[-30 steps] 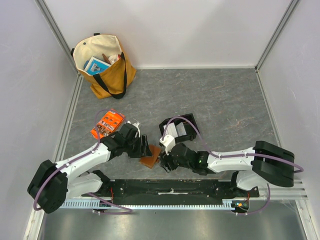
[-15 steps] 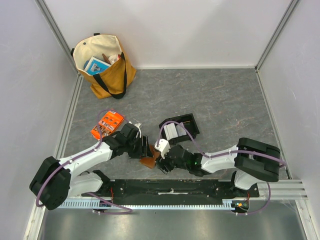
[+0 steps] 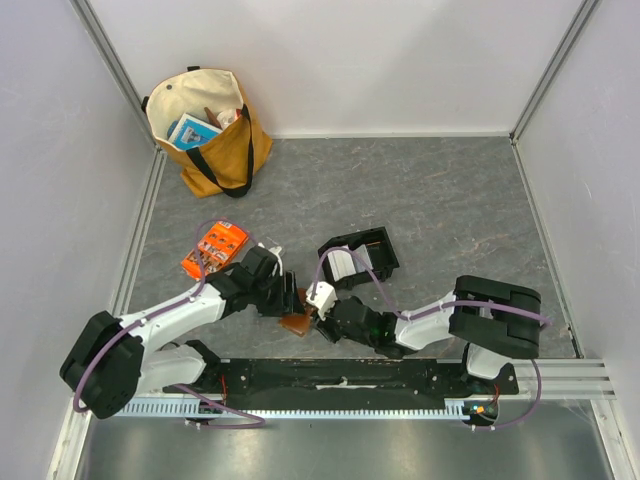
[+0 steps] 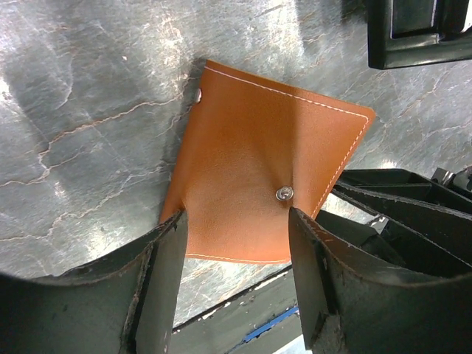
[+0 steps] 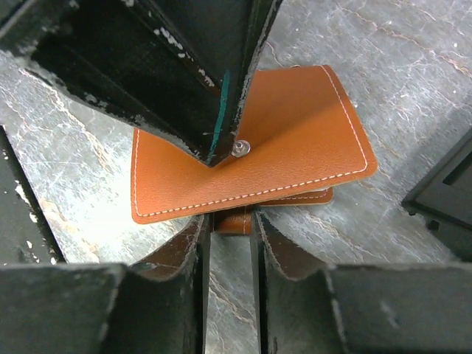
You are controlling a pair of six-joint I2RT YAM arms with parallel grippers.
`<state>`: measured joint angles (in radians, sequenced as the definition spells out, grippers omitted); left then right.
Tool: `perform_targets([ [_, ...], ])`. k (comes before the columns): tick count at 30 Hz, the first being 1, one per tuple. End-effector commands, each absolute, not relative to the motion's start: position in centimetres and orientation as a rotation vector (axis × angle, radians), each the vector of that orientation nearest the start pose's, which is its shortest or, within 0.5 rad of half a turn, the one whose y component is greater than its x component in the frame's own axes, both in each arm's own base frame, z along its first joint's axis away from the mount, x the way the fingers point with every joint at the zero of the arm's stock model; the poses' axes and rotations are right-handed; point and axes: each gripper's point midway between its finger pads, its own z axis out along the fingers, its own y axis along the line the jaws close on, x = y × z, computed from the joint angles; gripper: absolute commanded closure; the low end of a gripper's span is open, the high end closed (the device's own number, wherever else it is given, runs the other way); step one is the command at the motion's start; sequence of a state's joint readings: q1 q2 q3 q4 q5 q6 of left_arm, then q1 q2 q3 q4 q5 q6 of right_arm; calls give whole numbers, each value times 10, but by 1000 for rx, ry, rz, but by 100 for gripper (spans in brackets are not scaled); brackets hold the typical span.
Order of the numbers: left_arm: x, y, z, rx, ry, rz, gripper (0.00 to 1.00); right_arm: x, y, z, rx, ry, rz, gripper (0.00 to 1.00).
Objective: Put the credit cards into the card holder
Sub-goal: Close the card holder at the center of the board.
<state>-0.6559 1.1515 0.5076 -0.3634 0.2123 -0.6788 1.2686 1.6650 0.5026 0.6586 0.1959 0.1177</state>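
The brown card holder [image 3: 298,322] lies folded on the grey floor between both grippers. In the left wrist view my left gripper [image 4: 236,247] is open, its fingers straddling the holder's [image 4: 258,169] near edge, one fingertip by the metal snap [image 4: 284,193]. In the right wrist view my right gripper [image 5: 230,234] is closed narrowly on the holder's small clasp tab [image 5: 234,220], under the top flap [image 5: 295,147]. The left gripper's finger [image 5: 206,81] rests on the flap. White credit cards [image 3: 345,263] sit in the black tray [image 3: 372,242].
An orange printed packet [image 3: 213,248] lies behind the left arm. A yellow and cream tote bag [image 3: 210,130] stands at the back left corner. The black base rail [image 3: 340,378] runs along the near edge. Walls enclose the floor.
My right arm has reached left and its gripper has come up to the holder's right edge. My left gripper has stayed over the holder.
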Motion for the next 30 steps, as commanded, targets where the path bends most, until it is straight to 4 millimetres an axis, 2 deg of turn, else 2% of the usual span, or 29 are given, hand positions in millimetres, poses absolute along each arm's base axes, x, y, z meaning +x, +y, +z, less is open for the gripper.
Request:
perform_targets([
  [1,151,-193,21,83,2767,-679,37,153,363,34,-981,1793,640,73],
  [5,156,-188,15,42,2775,-621,37,141,354,42,-969,1769,717,81],
  [10,160,-186,6,6,2805,-562,37,132,354,71,-928,1690,814,90],
  [23,171,-188,1,-35,2815,-510,38,121,351,123,-872,1549,916,96],
  [26,173,-192,3,-28,2803,-542,38,121,350,127,-864,1541,919,96],
  [30,171,-201,6,11,2783,-622,40,124,344,122,-838,1539,905,96],
])
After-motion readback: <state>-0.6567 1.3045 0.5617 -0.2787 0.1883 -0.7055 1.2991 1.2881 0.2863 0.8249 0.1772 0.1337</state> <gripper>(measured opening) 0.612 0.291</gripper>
